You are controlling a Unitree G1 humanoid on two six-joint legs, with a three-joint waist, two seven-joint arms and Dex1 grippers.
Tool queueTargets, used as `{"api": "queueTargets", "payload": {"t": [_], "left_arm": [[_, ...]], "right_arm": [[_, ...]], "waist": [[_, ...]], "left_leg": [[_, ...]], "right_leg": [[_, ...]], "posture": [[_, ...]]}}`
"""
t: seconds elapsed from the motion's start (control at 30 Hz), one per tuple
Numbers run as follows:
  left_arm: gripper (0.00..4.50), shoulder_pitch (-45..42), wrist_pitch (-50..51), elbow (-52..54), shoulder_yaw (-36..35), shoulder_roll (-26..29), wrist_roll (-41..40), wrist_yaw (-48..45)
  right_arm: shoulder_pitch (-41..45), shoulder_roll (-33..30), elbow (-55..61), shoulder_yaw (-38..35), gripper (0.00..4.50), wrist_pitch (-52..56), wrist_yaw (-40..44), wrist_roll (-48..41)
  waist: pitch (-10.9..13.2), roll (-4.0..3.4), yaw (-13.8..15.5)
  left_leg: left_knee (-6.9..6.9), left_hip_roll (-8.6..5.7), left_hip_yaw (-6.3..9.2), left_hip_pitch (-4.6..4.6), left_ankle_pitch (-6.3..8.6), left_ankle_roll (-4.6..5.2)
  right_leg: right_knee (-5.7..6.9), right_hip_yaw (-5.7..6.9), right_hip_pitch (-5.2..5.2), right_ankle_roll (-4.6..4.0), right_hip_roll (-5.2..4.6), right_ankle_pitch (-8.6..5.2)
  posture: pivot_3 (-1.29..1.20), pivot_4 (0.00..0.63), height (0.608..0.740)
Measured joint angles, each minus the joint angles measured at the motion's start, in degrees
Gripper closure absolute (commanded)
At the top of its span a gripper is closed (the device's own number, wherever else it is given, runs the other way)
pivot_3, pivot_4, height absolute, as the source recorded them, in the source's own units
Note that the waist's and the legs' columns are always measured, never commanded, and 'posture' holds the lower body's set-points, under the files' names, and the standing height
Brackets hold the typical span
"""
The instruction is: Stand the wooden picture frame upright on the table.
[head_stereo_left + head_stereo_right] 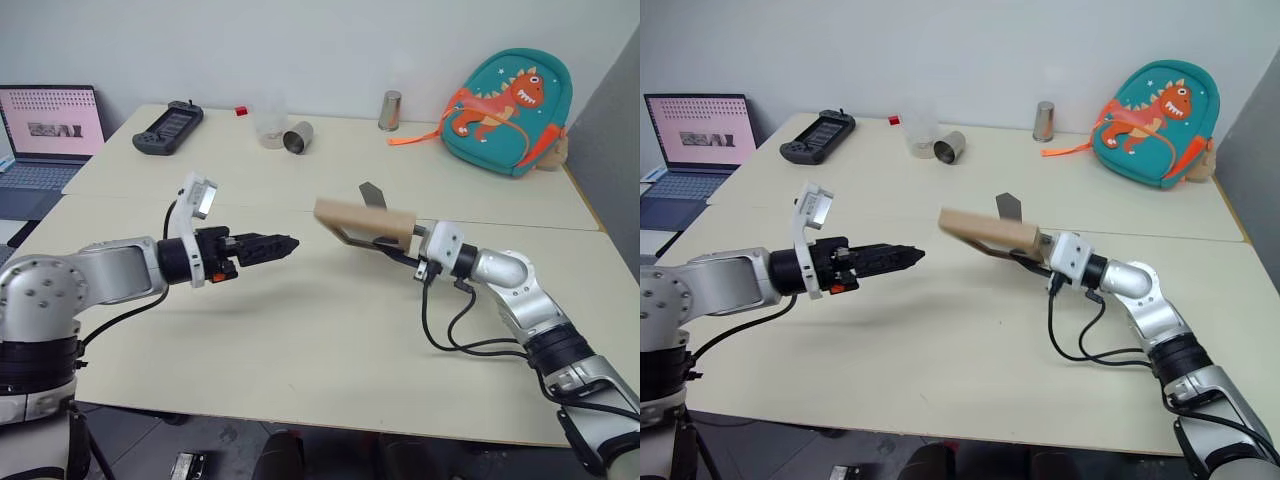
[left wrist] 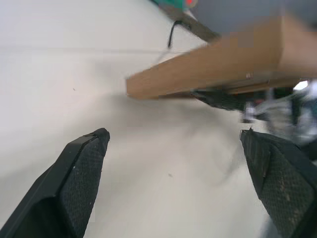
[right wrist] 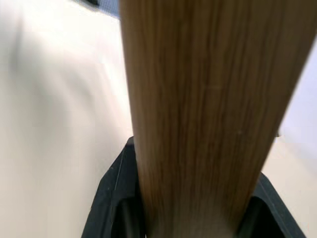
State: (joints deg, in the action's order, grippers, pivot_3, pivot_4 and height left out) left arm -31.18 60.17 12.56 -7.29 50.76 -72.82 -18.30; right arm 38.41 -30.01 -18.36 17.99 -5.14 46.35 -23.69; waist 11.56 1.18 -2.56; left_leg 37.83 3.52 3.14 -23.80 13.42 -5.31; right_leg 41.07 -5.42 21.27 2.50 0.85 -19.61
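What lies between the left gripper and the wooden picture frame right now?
Nothing: only bare table lies below the gap between the open left gripper and the wooden picture frame, held up by the right gripper, in the left eye view.

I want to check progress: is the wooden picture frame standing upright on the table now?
No. The wooden picture frame is tilted in the air above the table, held by the right gripper; its stand sticks up behind.
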Motion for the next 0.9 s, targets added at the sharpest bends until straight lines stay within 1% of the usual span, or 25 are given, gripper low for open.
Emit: {"api": "queueTargets", "payload": {"t": [0.03, 0.1, 0.2, 0.3, 0.37, 0.47, 0.63, 0.7, 0.73, 0.77, 0.8, 0.9], "left_arm": [[0.0, 0.53, -3.48, 1.9, 0.75, -0.51, 4.71, -1.23], [0.0, 1.7, -7.24, 3.74, 0.95, -1.37, 9.6, -2.65], [0.0, 4.93, -11.64, 6.4, 1.55, -2.06, 16.05, -4.9], [0.0, 8.04, -14.0, 8.75, 2.67, -2.87, 20.27, -6.59], [0.0, 9.75, -14.69, 9.46, 2.8, -3.65, 22.65, -7.57], [0.0, 10.93, -14.69, 9.75, 2.75, -5.02, 23.9, -7.81], [0.0, 11.3, -14.64, 10.05, 2.46, -7.12, 25.53, -8.34], [0.0, 11.37, -14.6, 9.99, 2.43, -7.68, 25.91, -8.45], [0.0, 11.36, -14.6, 9.94, 2.43, -7.82, 26.27, -8.64], [0.0, 11.37, -14.59, 9.91, 2.43, -7.85, 26.46, -8.72], [0.0, 11.36, -14.57, 9.8, 2.42, -7.92, 26.67, -8.78], [0.0, 10.88, -14.68, 8.67, 2.5, -7.97, 28.54, -9.97]], "right_arm": [[0.73, 1.27, 0.4, -1.28, 3.15, 7.61, 0.78, -3.34], [1.64, 2.78, 0.53, -3.13, 3.15, 15.81, 1.0, -6.57], [2.88, 5.28, -0.54, -5.53, 3.15, 23.85, 1.05, -8.46], [4.2, 7.75, -4.42, -6.77, 3.15, 25.8, 1.6, -8.26], [4.8, 9.19, -8.81, -6.9, 3.15, 25.52, 3.16, -6.27], [5.26, 10.94, -13.96, -8.04, 3.15, 23.95, 4.73, -4.54], [5.67, 12.53, -17.57, -10.49, 3.15, 22.8, 6.48, -3.76], [5.66, 12.72, -17.7, -10.91, 2.46, 22.52, 6.73, -3.1], [5.65, 12.84, -17.78, -11.22, 2.35, 22.45, 6.92, -2.27], [5.54, 12.81, -18.04, -11.37, 2.01, 22.46, 6.89, -2.04], [5.26, 12.82, -18.08, -11.74, 1.83, 22.51, 6.88, -1.83], [4.01, 12.02, -17.26, -12.37, 1.1, 22.73, 6.94, -0.84]], "waist": [[0.0, 0.0, 0.02], [0.0, 0.0, 0.05], [0.0, 0.0, 0.03], [0.0, 0.0, 0.01], [0.0, 0.0, 0.02], [0.0, 0.0, 0.1], [0.0, 0.0, 0.02], [0.0, 0.0, 0.02], [0.0, 0.0, 0.03], [0.0, 0.01, 0.04], [0.0, 0.0, 0.04], [0.0, 0.0, 0.05]], "left_leg": [[-0.02, 0.01, -0.02, 0.0, 0.0, 0.01], [-0.06, 0.01, -0.07, -0.05, 0.03, 0.06], [-0.14, -0.01, -0.15, -0.11, 0.08, 0.13], [-0.25, -0.01, -0.18, -0.13, 0.13, 0.21], [-0.32, -0.02, -0.19, -0.13, 0.13, 0.22], [-0.34, -0.02, -0.2, -0.12, 0.13, 0.22], [-0.34, -0.01, -0.16, -0.05, 0.13, 0.22], [-0.34, -0.01, -0.15, -0.05, 0.13, 0.22], [-0.34, -0.01, -0.15, -0.05, 0.13, 0.22], [-0.33, -0.01, -0.14, -0.05, 0.13, 0.22], [-0.33, -0.01, -0.14, -0.06, 0.13, 0.22], [-0.35, -0.01, -0.14, -0.06, 0.13, 0.22]], "right_leg": [[-0.01, -0.02, 0.01, 0.0, 0.02, 0.0], [-0.03, -0.05, 0.09, 0.0, 0.02, 0.0], [-0.14, -0.1, 0.18, 0.0, 0.01, 0.0], [-0.23, -0.1, 0.22, 0.0, 0.0, 0.0], [-0.23, -0.1, 0.25, 0.0, 0.0, 0.0], [-0.23, -0.11, 0.27, 0.0, 0.0, -0.01], [-0.17, -0.07, 0.19, 0.0, 0.02, -0.01], [-0.17, -0.07, 0.18, 0.0, 0.02, 0.0], [-0.17, -0.07, 0.18, 0.0, 0.02, 0.0], [-0.17, -0.06, 0.18, 0.0, 0.02, 0.0], [-0.17, -0.07, 0.18, 0.0, 0.02, 0.0], [-0.19, -0.06, 0.19, 0.0, 0.02, 0.0]], "posture": [[0.0, 0.15, 0.74], [0.0, 0.15, 0.74], [0.0, 0.15, 0.74], [0.0, 0.15, 0.74], [0.0, 0.15, 0.74], [0.0, 0.15, 0.74], [0.0, 0.15, 0.74], [0.0, 0.15, 0.74], [0.0, 0.15, 0.74], [0.0, 0.15, 0.74], [0.0, 0.15, 0.74], [0.0, 0.15, 0.74]]}}
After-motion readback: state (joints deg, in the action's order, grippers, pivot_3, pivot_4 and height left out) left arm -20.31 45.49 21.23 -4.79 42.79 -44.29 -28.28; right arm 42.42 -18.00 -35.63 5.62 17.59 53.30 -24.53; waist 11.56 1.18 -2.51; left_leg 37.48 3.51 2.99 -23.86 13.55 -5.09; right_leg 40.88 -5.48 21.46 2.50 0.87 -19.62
